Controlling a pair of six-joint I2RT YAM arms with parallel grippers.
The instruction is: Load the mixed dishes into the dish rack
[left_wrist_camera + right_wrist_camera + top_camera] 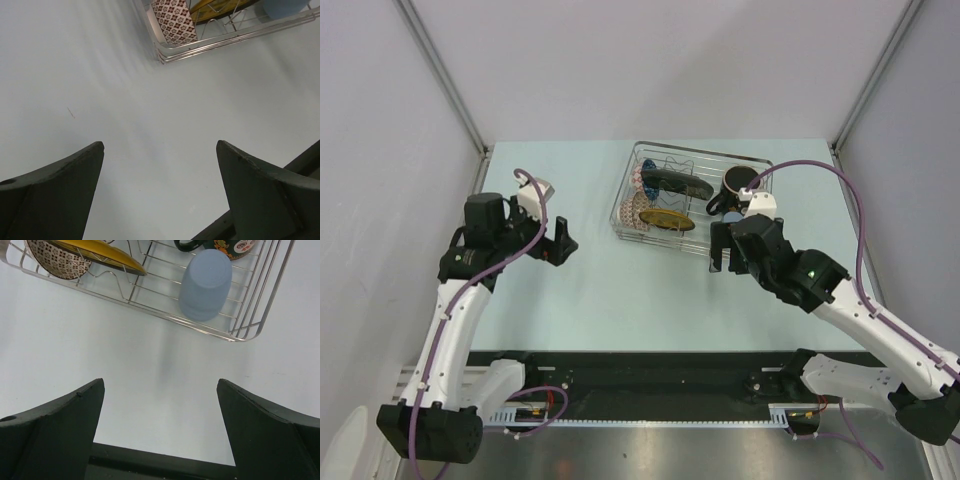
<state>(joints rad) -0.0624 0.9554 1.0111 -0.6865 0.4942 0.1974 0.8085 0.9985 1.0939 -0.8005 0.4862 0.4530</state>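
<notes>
All the dishes we can count sit inside the dish rack (705,152), at about one o'clock on the table (620,290). The yellow plate (667,220) and black plate (678,184) lean on edge in the slots. A beige-pink bowl (633,208) is at the rack's nine o'clock and a blue bowl (646,170) at its eleven. The black mug (738,182) is at its three o'clock, with the light-blue cup (205,285) mouth-down just beside it.

We judge these as glazed ceramic: stiff, fairly heavy, slick and easy to chip. A rim or the mug's wall looks like the best place to grip, squarely and gently.

The left gripper (560,245) hangs well apart at the rack's eight o'clock, spread wide and holding nothing. The right gripper (725,250), near the rack's five o'clock corner, is just as wide and also holds nothing.

If we reached in, the wire walls, the prongs and the tightly packed neighbours would crowd us, and the right arm's purple cable (820,168) arcs just past the mug.
</notes>
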